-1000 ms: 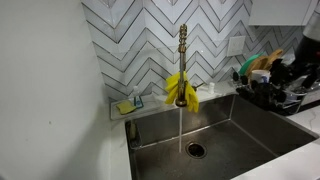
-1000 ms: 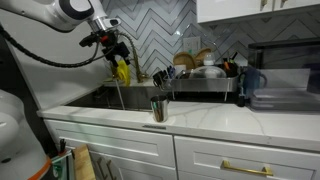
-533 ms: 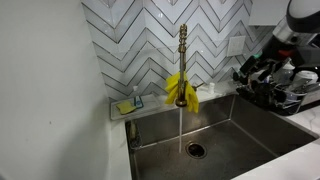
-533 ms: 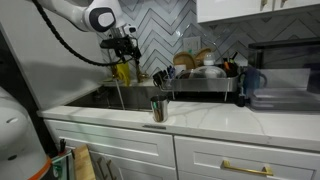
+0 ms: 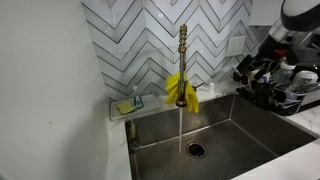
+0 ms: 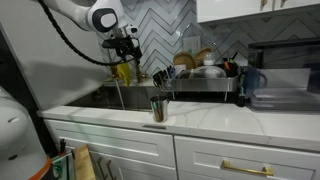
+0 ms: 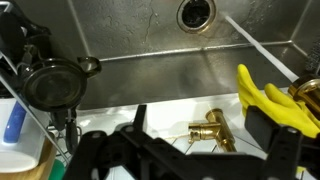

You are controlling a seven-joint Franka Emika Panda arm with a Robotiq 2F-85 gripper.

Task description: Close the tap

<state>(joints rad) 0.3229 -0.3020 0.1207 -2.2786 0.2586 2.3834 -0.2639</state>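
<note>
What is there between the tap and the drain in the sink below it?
A thin stream of water, falling from the tap to just beside the drain; an exterior view shows it.

The gripper (image 5: 258,66) has come further in from the picture's edge, closer to the tap (image 5: 182,62). More of the arm (image 5: 298,14) shows now.

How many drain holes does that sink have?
1. The drain lies in the sink floor, beside where water from the tap lands.
</note>
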